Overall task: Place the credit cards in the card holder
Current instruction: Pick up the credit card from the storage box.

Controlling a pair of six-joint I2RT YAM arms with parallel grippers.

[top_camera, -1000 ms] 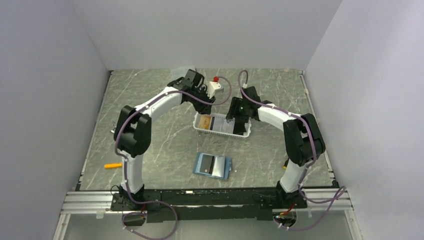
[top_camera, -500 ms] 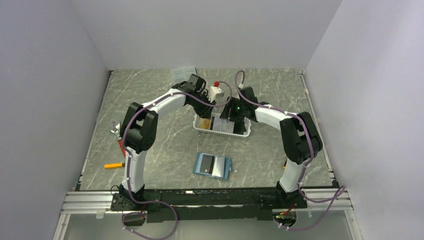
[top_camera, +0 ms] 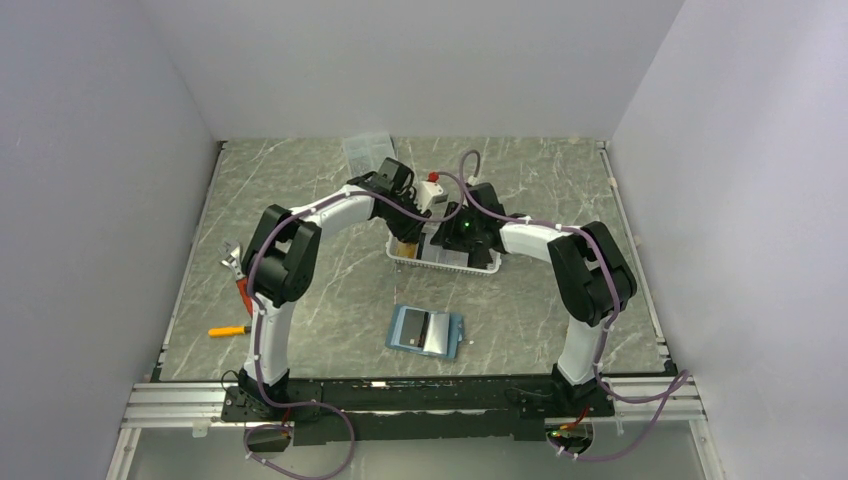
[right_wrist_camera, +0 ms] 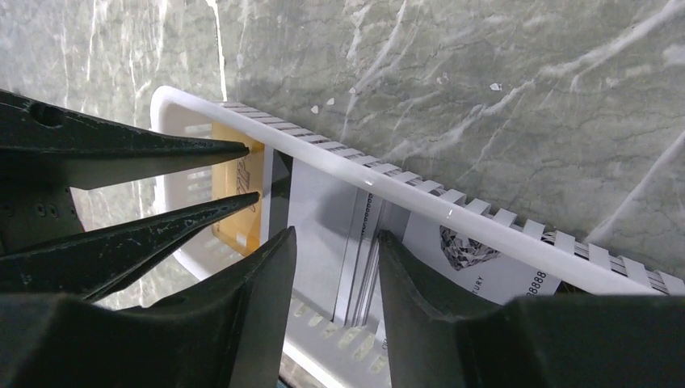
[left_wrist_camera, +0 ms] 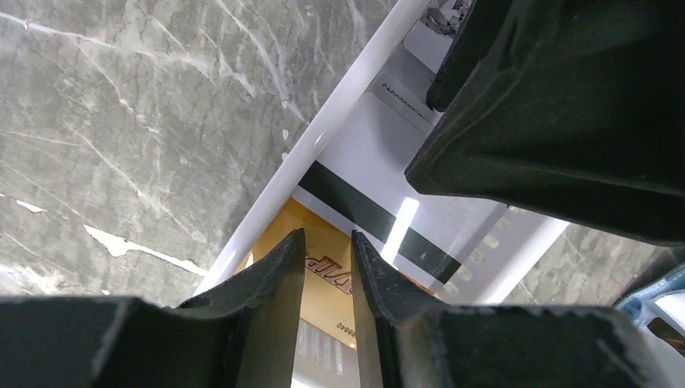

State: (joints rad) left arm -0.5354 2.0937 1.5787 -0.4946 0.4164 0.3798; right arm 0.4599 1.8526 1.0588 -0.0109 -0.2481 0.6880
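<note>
- At the far left of the surface (top_camera: 340, 300) we see a small orange-handled tool (top_camera: 225, 331), close to a red-handled one.
- A clear compartment box (top_camera: 365, 150) sits at the far edge, behind the left arm.
- The left gripper (left_wrist_camera: 327, 238) is down at the left end of the white slatted basket (right_wrist_camera: 404, 196). Its jaws are released, with only a narrow gap between them and nothing clamped.
- Through that gap we see the yellow-gold card (left_wrist_camera: 325, 279) lying in the basket below the tips. We cannot tell whether the tips touch it.
- Just to the right, in the same basket, a pale card with a black stripe (left_wrist_camera: 380, 145) overlaps the gold one.
- Further right, several pale cards (right_wrist_camera: 355, 242) lie overlapping in the middle of the basket. A card with a diamond print (right_wrist_camera: 468, 250) lies towards its right end.
- The card holder (top_camera: 425, 332) lies unfolded on the surface. It is nearer the arm bases than the basket and well apart from it and from both grippers.
- The right gripper (right_wrist_camera: 338, 234) is released too. Its jaws are spread on either side of the overlapping pale cards without closing on them, and it is close beside the left gripper.
</note>
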